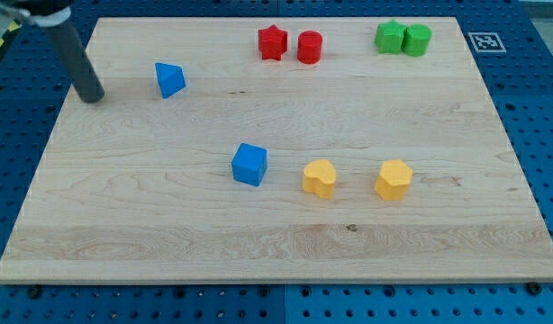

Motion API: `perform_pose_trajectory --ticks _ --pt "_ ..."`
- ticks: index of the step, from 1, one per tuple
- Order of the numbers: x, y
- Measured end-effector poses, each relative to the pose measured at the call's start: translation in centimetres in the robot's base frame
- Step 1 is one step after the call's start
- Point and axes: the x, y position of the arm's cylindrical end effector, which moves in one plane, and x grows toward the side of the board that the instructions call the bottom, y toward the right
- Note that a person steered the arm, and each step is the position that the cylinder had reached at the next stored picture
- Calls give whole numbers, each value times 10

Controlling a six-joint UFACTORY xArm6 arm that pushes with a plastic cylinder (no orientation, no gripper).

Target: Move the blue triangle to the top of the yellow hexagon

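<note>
The blue triangle [169,79] lies near the view's upper left of the wooden board [276,243]. The yellow hexagon [394,179] sits at the lower right of centre. My tip [93,96] rests on the board to the left of the blue triangle, a short gap away and slightly lower in the view. The rod rises from it toward the view's top left corner.
A blue cube [249,164] and a yellow heart-like block [319,178] lie left of the hexagon. A red star [272,42] and red cylinder [310,47] sit at top centre. Two green blocks [403,39] sit at top right.
</note>
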Motion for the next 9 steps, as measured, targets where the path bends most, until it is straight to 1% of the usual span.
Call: perform_pose_trajectory --ticks 1,2,3,5,7,9 --pt "-4 27" --pt "-19 69" --pt "-21 102" --pt "-15 137" --pt "23 177" --pt "21 234"
